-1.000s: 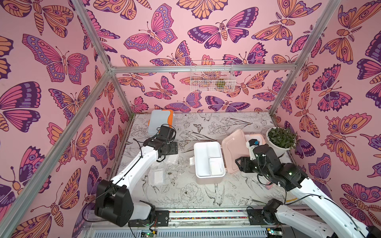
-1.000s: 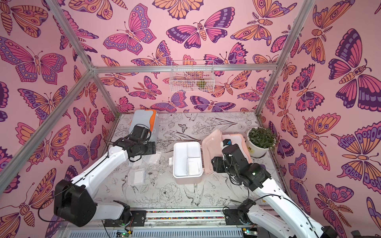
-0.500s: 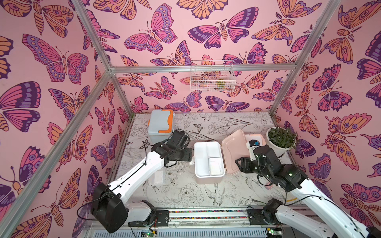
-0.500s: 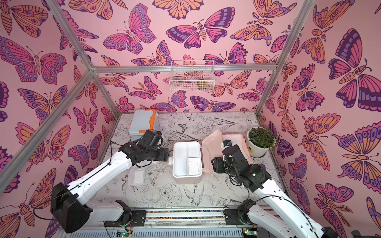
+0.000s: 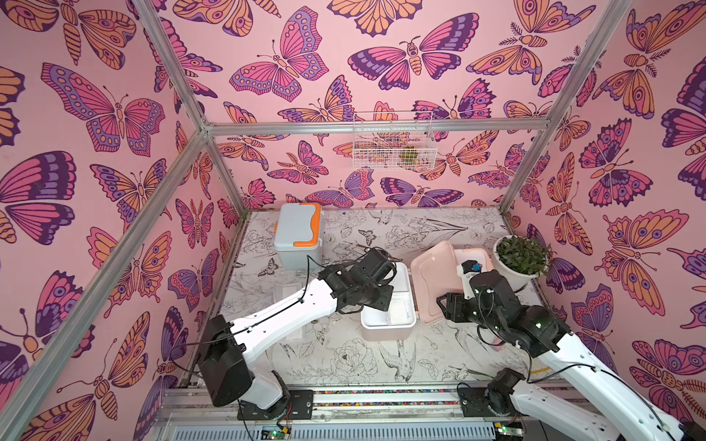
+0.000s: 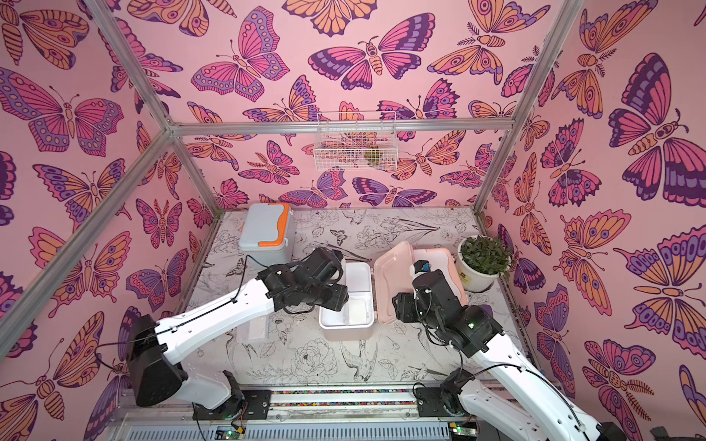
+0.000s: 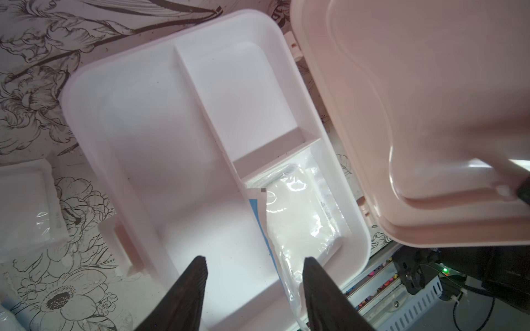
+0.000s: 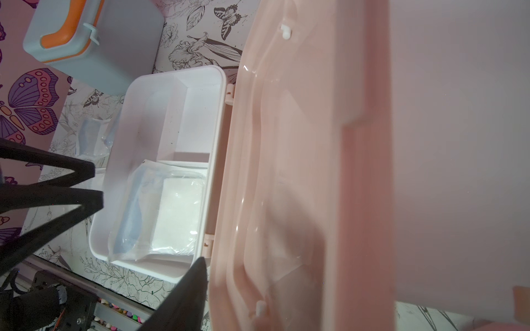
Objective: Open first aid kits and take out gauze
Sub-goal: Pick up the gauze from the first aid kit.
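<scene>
The white first aid kit (image 5: 386,326) stands open mid-table, its peach lid (image 5: 435,282) held upright by my right gripper (image 5: 440,307), which is shut on the lid's edge. Only one of that gripper's fingers (image 8: 189,286) shows, against the lid's inner face. A gauze packet (image 7: 298,217) lies in the kit's corner compartment. My left gripper (image 7: 256,266) hangs open over the kit, the packet's loose plastic edge lying between its fingers. Two more gauze packets (image 5: 296,332) lie on the table to the left. The blue-grey kit (image 5: 298,233) is closed at the back left. The beige-pink kit (image 5: 475,254) stands behind the raised lid.
A white pot with a green plant (image 5: 521,259) stands at the back right, close to the beige-pink kit. A wire basket (image 5: 393,147) hangs on the back wall. Aluminium frame posts and pink butterfly walls enclose the table on three sides.
My left arm has swung right from the table's left side to above the open white kit, and its jaws have narrowed. The right arm and the lid have not moved.
</scene>
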`<state>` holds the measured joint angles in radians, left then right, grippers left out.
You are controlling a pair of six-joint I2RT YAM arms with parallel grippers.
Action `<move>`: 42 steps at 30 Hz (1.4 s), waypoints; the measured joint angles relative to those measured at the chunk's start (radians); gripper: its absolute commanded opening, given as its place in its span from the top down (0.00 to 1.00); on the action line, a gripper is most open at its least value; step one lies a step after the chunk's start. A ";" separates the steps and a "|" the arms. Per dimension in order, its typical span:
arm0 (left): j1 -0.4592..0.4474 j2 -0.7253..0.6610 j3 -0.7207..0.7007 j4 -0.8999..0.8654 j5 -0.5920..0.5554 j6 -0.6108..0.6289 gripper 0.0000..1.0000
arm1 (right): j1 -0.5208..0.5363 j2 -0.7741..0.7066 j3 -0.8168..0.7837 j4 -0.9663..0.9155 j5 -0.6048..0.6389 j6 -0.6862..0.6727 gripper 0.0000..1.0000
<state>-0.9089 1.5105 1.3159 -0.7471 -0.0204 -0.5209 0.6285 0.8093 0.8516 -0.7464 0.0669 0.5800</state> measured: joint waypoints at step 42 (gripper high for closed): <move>0.026 -0.235 -0.028 0.011 0.049 -0.020 1.00 | -0.013 -0.024 -0.023 0.000 -0.002 0.000 0.39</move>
<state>-0.8825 1.2751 1.2881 -0.7357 0.0288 -0.5411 0.6151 0.7849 0.8288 -0.7460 0.0654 0.5797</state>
